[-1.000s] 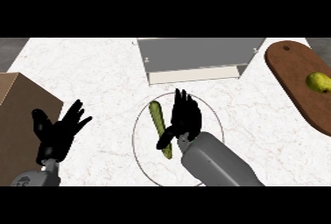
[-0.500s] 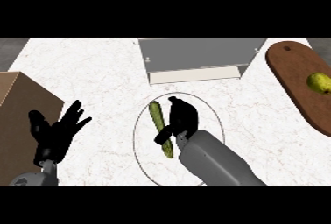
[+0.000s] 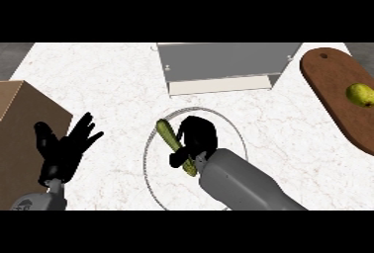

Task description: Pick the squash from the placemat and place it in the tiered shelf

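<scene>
Right hand (image 3: 196,139) is down on the squash (image 3: 168,134), fingers curling round it. It lies on the round placemat (image 3: 149,165) near the worktop's front edge and looks not yet lifted. The tiered shelf (image 3: 226,64) waits at the back edge, and I see nothing between them. Left hand (image 3: 66,148) rests with fingers spread beside a brown box (image 3: 22,113). A fruit (image 3: 359,94) sits on the board (image 3: 332,99) at the right edge.

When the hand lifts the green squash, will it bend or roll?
The squash looks long, thin and rigid, so it probably stays straight. Its rounded shape may let it roll on the flat placemat. The right hand curls round its middle, so it likely lifts level.
</scene>
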